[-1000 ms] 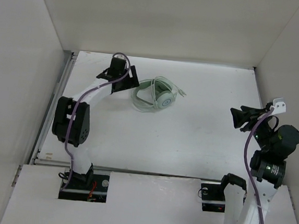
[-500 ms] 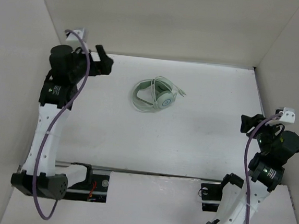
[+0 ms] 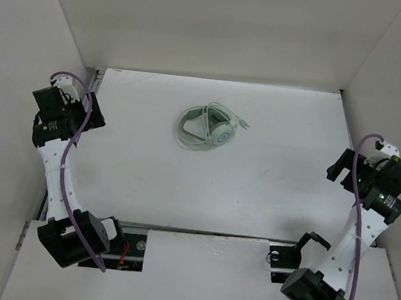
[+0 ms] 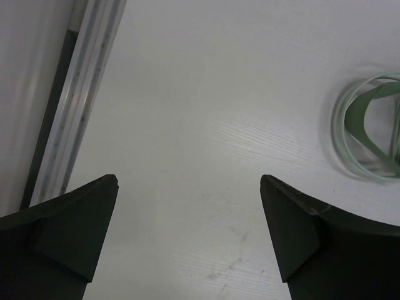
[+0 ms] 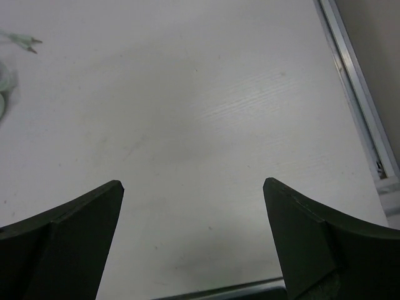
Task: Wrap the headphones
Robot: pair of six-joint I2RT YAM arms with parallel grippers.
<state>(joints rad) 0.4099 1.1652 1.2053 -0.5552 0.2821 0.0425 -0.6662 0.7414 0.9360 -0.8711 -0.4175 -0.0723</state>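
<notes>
Left gripper (image 4: 187,187) and right gripper (image 5: 192,187) both gape wide and empty at opposite table (image 3: 253,190) edges, the headphones (image 3: 208,127) lying between them, far-centre, seemingly slightly nearer the left.

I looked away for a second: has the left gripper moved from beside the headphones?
Yes. The left gripper has pulled back leftward from the headphones, which lie unmoved, and now sits open near the left wall.
</notes>
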